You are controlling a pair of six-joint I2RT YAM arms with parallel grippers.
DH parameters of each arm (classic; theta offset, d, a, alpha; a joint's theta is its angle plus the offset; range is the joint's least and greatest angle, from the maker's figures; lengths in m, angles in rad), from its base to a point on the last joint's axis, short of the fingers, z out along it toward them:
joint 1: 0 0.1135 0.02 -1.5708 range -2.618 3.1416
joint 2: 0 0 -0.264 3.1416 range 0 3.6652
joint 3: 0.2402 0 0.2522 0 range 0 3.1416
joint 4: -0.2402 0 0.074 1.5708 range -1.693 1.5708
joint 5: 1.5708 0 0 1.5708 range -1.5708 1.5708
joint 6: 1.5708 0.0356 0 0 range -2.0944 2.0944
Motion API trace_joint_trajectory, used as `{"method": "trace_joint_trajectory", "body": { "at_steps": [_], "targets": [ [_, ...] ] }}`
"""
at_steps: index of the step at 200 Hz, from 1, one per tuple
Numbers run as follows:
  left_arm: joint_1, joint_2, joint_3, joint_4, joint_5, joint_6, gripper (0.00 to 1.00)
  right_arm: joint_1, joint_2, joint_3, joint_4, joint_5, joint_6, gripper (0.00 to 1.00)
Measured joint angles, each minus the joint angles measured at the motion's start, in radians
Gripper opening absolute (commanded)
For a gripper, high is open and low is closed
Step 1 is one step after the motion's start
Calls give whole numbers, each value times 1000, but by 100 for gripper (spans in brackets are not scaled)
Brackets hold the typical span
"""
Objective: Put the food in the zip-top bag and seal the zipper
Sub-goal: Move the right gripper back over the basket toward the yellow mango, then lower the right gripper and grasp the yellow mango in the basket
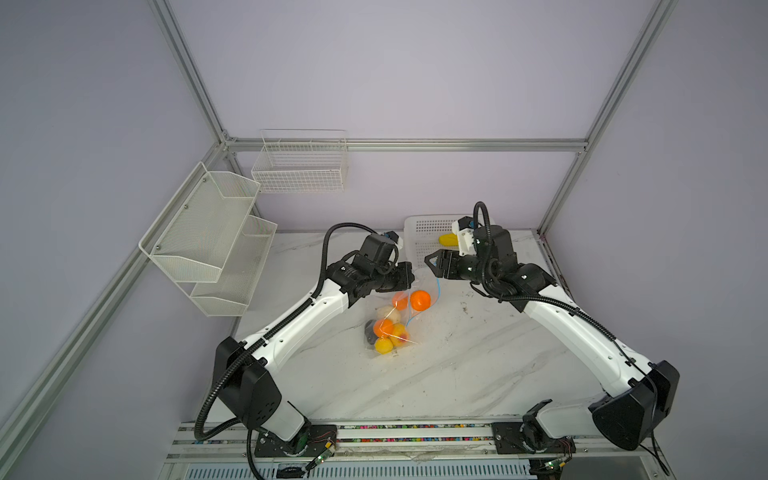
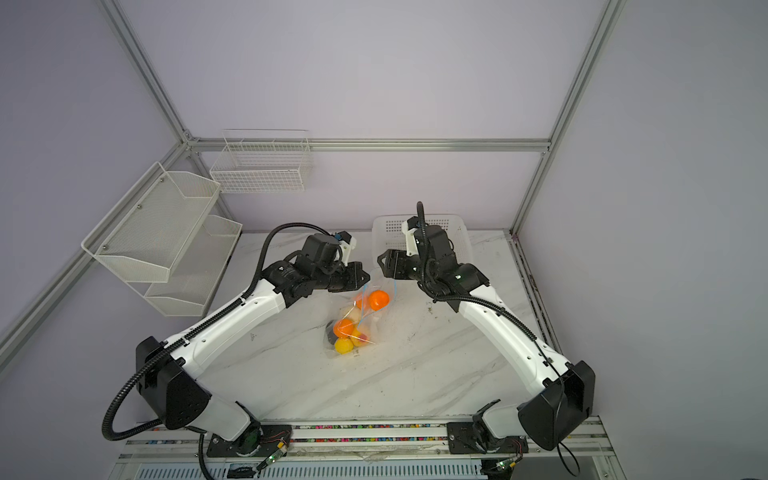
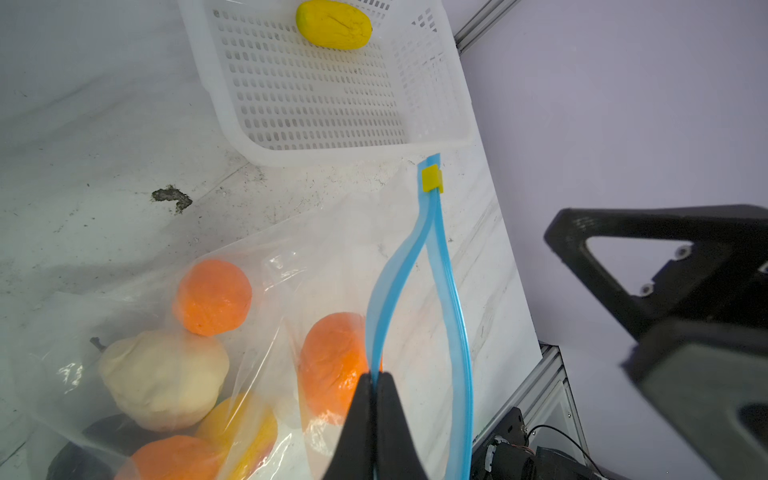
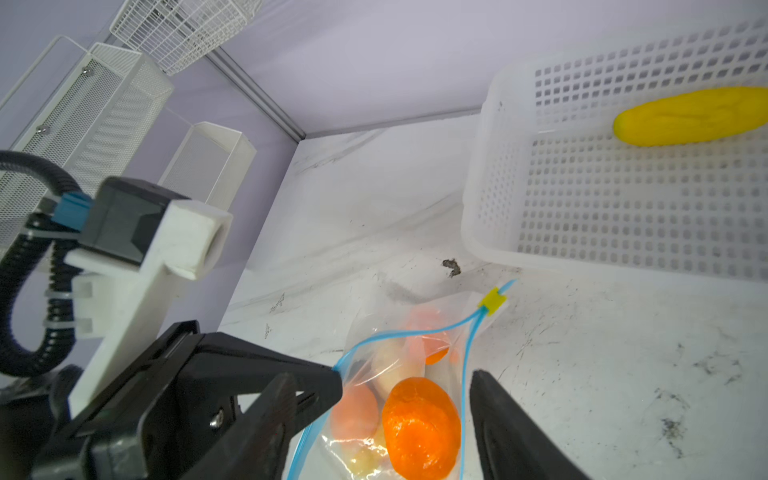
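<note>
The zip-top bag (image 3: 332, 241) lies mid-table (image 1: 478, 365), its closed bottom toward you at six o'clock and its mouth pointing away to about one o'clock. Most of the food is already inside. Nearest you are two round yellow fruits (image 1: 383, 345), then a dark lump (image 1: 369, 331), which is mostly hidden, so take that as my best guess. Beyond them are a cream bulb (image 3: 162, 378) and three orange balls (image 1: 419, 300), one just inside the mouth. The zipper (image 3: 453, 291) is unsealed, its two blue lips bowed apart, with the yellow slider (image 3: 432, 178) at the far end. Your left gripper (image 3: 376, 378), reaching in from ten o'clock, is pinched fully closed on one lip of that strip and holds the mouth up. Your right gripper (image 4: 381, 378) hangs just over the mouth from two o'clock, jaws spread wide and holding nothing. Farther off, between twelve and one o'clock, the white basket (image 3: 316, 153) holds the last piece, a long yellow fruit (image 3: 333, 25). I judge the loading nearly done: that fruit has to go in, then the slider must be run along the strip.
</note>
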State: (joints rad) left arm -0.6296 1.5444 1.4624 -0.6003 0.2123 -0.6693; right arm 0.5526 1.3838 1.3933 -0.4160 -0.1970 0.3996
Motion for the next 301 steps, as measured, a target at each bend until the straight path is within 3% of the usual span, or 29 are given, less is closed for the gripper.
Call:
{"method": "trace_joint_trajectory", "body": {
  "at_steps": [41, 103, 137, 207, 301],
  "targets": [
    [0, 0, 0, 0, 0, 0, 0, -53, 85, 49, 22, 90, -60, 69],
    [0, 0, 0, 0, 1, 3, 0, -219, 464, 183, 79, 166, -169, 68],
    [0, 0, 0, 0, 3, 8, 0, -252, 624, 267, 100, 222, -240, 68],
    [0, 2, 0, 0, 19, 9, 0, -296, 812, 464, 173, 225, -384, 69],
    [2, 43, 0, -23, 16, 9, 0, -357, 1091, 766, 180, 150, -437, 73]
  ]
}}
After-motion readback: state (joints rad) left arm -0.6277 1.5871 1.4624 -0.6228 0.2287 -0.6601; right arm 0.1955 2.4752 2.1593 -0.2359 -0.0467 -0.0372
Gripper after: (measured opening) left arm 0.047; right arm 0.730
